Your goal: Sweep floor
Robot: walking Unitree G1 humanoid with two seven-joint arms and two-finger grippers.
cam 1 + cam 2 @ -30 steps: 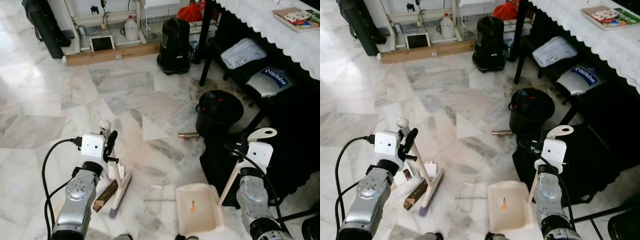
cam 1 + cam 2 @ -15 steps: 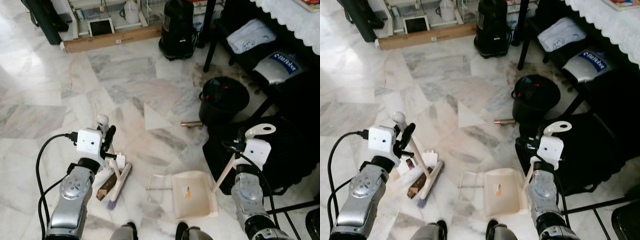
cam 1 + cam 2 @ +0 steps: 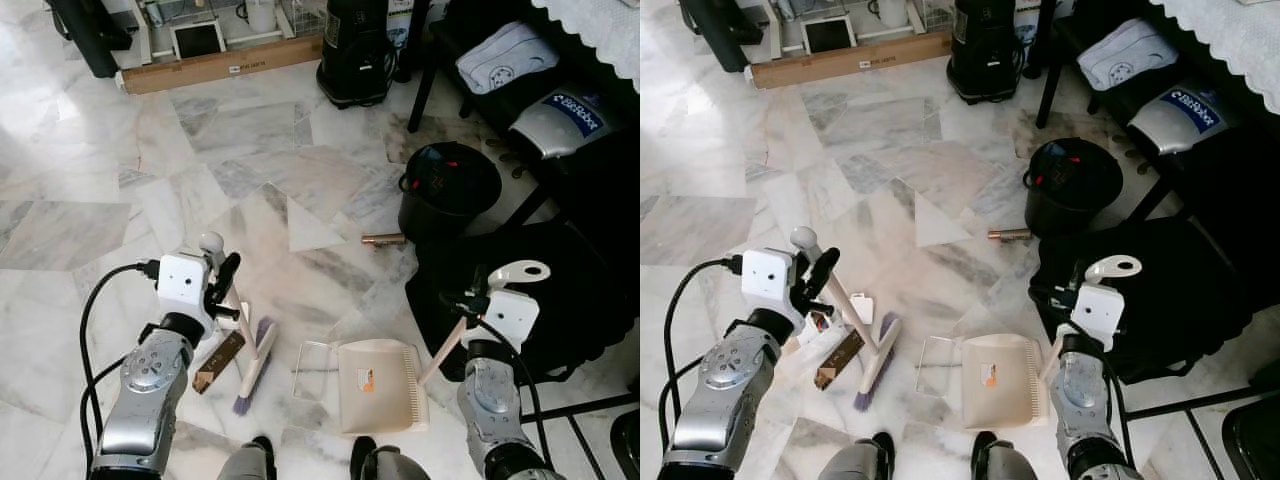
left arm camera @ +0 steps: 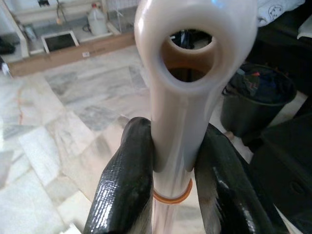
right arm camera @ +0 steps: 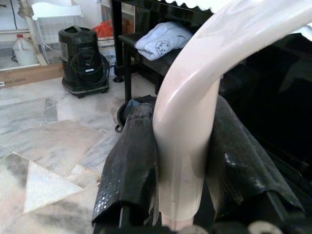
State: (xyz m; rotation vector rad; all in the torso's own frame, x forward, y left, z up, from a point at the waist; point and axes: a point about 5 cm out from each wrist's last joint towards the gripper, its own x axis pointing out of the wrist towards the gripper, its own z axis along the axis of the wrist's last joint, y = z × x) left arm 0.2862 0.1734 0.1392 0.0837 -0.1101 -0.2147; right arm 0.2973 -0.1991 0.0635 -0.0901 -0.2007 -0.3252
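My left gripper [image 3: 222,290] is shut on the cream handle of a small broom [image 4: 178,97], whose purple-bristled head [image 3: 257,352] rests on the marble floor. My right gripper [image 3: 470,308] is shut on the long cream handle [image 5: 187,126] of a dustpan [image 3: 378,385], which lies flat on the floor just in front of my feet. A clear plastic piece [image 3: 313,357] lies between the broom head and the pan's mouth. A brown wrapper [image 3: 218,362] lies left of the broom head. A brown tube [image 3: 383,239] lies farther out by the bucket.
A black bucket [image 3: 447,190] stands ahead on the right, with black bags [image 3: 570,280] and a dark table beside it. A black vacuum [image 3: 355,50] and a long cardboard box [image 3: 215,68] lie along the far side. Open marble floor stretches ahead on the left.
The view has tilted down and shifted. The broom head has swung right, away from the brown wrapper toward the clear plastic piece. The dustpan has slid left up to that piece.
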